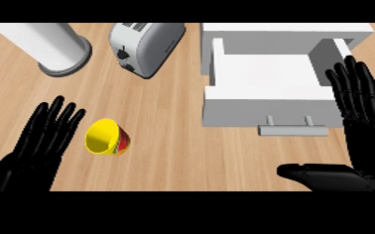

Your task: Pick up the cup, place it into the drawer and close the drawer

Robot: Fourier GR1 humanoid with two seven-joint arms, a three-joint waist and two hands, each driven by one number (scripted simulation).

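Wooden worktop (183, 144) seen from above. White drawer unit (285, 32) sits at the far right edge, its drawer (267, 87) pulled out toward the near side. Drawer interior shows only white floor and walls, no contents visible. Grey bar handle (293, 129) on the drawer front, facing the near edge.

The cup (107, 137) is yellow, standing upright on the worktop at the near left, well apart from the drawer. Its open mouth points up; inside looks plain yellow, nothing in it. Outer wall has a red and green printed pattern, too small to read as any writing or logo.

Left hand (40, 139) is at the near left edge, fingers straight and spread, pointing toward the far edge, holding nothing. Its fingertips lie just beside the cup, on the cup's left; contact cannot be told.

Right hand (351, 109) is at the right edge, fingers straight and extended toward the far edge, thumb sticking out to the left along the near edge. It grips nothing. Its fingers overlap the drawer's right side wall in the view; touching or above cannot be told.

Silver toaster (143, 47) stands at the far edge, centre-left, black lever on its near end. No brand visible. White cylinder on a grey base (51, 47), like a paper towel roll, stands in the far left corner. No labels readable anywhere.
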